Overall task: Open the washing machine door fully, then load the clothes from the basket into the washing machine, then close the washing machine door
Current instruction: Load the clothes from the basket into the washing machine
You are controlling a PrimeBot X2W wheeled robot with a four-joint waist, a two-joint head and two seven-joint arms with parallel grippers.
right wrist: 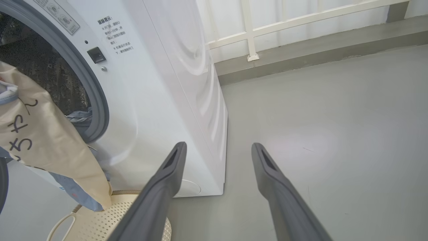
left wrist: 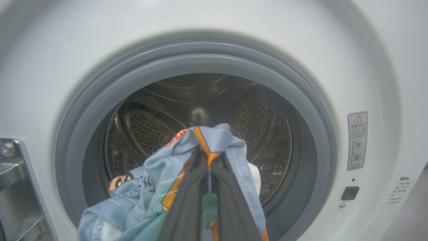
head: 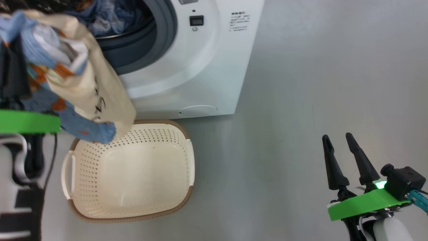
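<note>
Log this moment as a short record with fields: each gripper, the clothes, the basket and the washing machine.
washing machine: opening uncovered, some blue fabric lying inside
left gripper: shut on clothes, raised in front of the opening
right gripper: open, holding nothing, above the floor
clothes: blue-and-cream bundle hanging, lower end at the basket's far rim
basket: empty, on the floor in front of the machine

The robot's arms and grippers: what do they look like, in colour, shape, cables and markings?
The right gripper has two long, tapering dark fingers on a bright green bracket, with a black camera block, a lit green lamp and a teal cable plug. The left arm is pale with black bands, a similar green bracket and black cables.
</note>
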